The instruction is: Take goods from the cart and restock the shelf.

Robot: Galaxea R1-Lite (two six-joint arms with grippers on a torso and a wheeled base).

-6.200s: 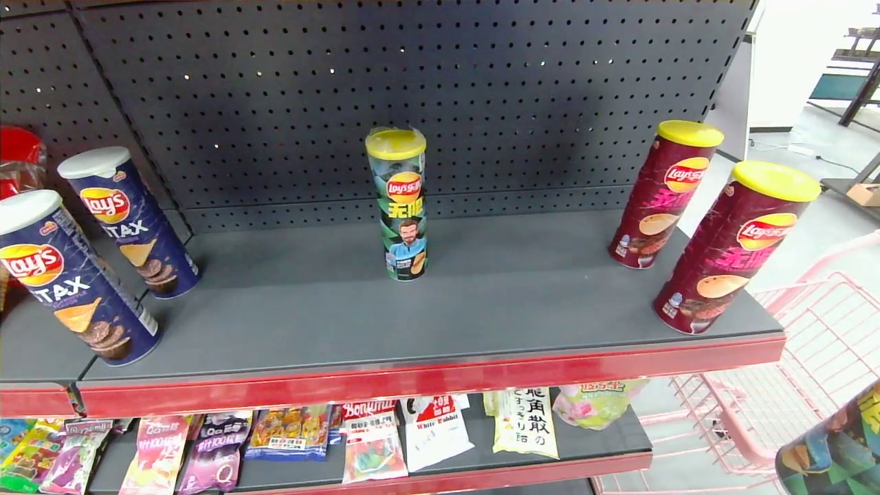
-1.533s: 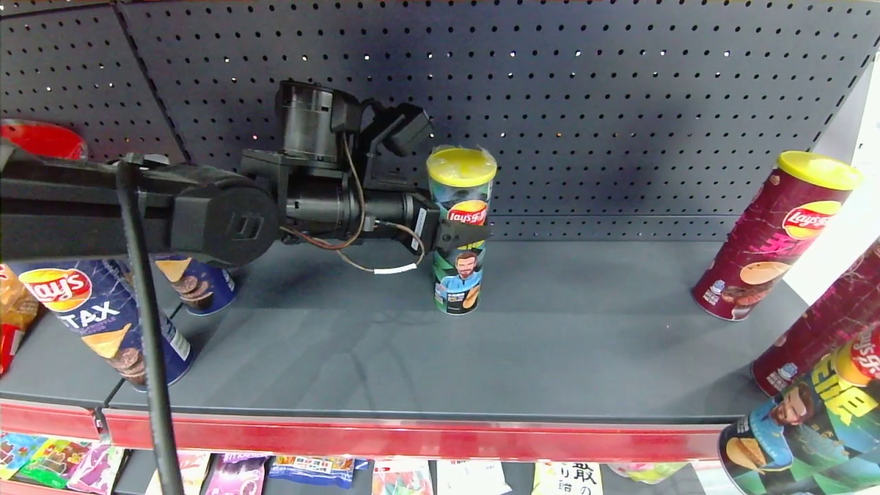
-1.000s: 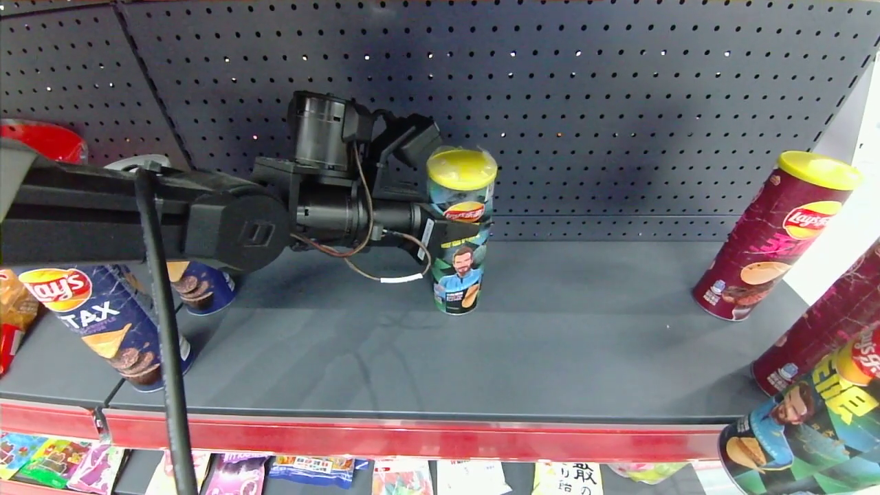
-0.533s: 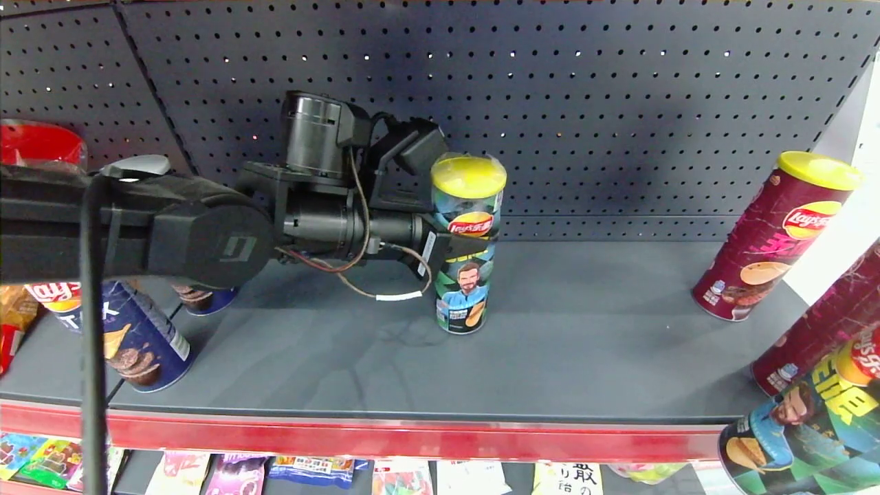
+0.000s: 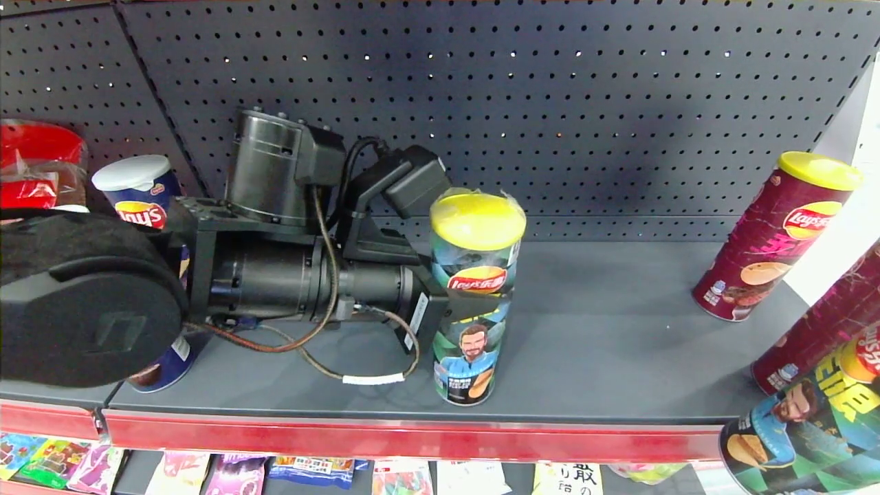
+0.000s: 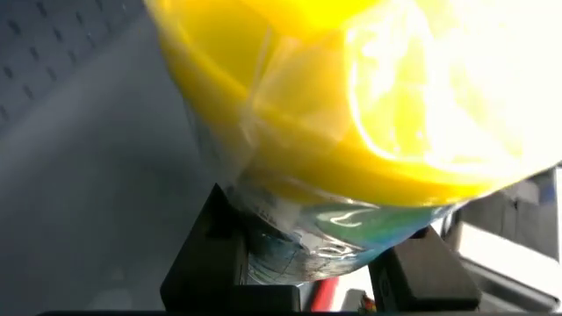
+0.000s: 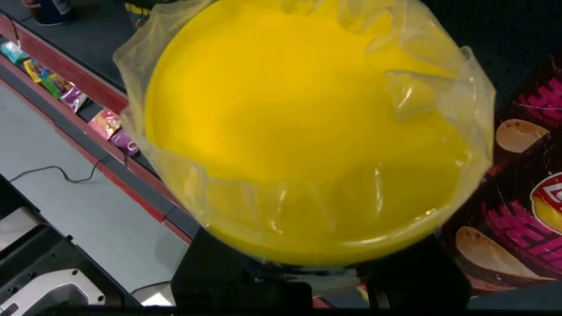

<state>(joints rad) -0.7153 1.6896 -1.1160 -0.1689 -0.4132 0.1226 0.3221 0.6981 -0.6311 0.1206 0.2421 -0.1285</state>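
**Left can at the front lip, second can waiting on the right**

Head view: my left gripper (image 5: 474, 311) is clamped across the middle of the green can (image 5: 471, 361), reaching in level from the shelf's left end. The can is upright, long axis vertical, close behind the shelf's red front edge (image 5: 412, 436). I cannot tell whether its base touches the shelf (image 5: 605, 357). Bare deck lies open behind it to the pegboard (image 5: 550, 103) and along to the maroon cans (image 5: 777, 234) at the right end. The blue cans (image 5: 137, 196) stand behind my arm at the left end. A second green can (image 5: 811, 426) hangs tilted below the shelf's front right corner, nearest my right arm.

Left wrist view: a dark finger (image 6: 206, 263) presses the can's wall beneath its yellow lid (image 6: 351, 114).

Right wrist view: my right gripper (image 7: 307, 294) is closed on the second can, below its wrapped lid (image 7: 299, 132). I judge that the open stretch is where this can should go.
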